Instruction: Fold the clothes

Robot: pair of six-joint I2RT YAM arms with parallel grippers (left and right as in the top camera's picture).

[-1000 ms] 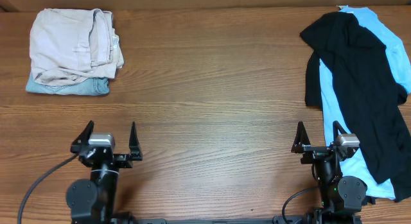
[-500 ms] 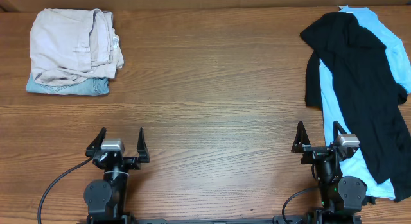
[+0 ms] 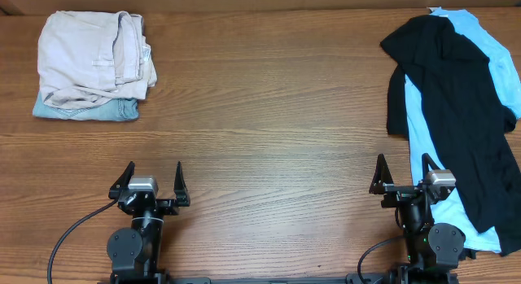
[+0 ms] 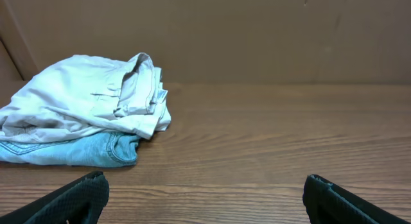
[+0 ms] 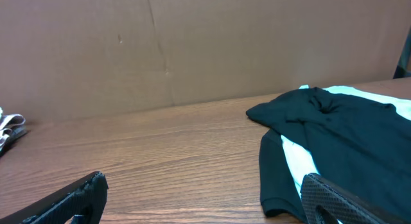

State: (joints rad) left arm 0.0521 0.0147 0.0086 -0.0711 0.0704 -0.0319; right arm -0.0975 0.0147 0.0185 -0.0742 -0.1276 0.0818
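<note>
The clothes lie in two lots. Folded beige shorts [image 3: 89, 56] rest on a folded pale blue denim piece [image 3: 85, 111] at the far left corner. A black top [image 3: 456, 97] sprawls unfolded over a sky-blue top [image 3: 488, 44] along the right side. My left gripper [image 3: 151, 180] stands open and holds nothing at the near edge, well short of the shorts [image 4: 83, 99]. Also at the near edge, my right gripper [image 3: 403, 172] is open and holds nothing. Its right finger is beside the hem of the black top [image 5: 340, 128].
The wooden table [image 3: 269, 113] stretches bare between the two lots of clothes. A brown cardboard wall [image 4: 257, 31] closes off the far edge. A black cable [image 3: 69, 235] trails from the left arm's base toward the near left corner.
The left arm shifted a little to the right and toward the near edge, then stopped. The right arm and the clothes have not moved.
</note>
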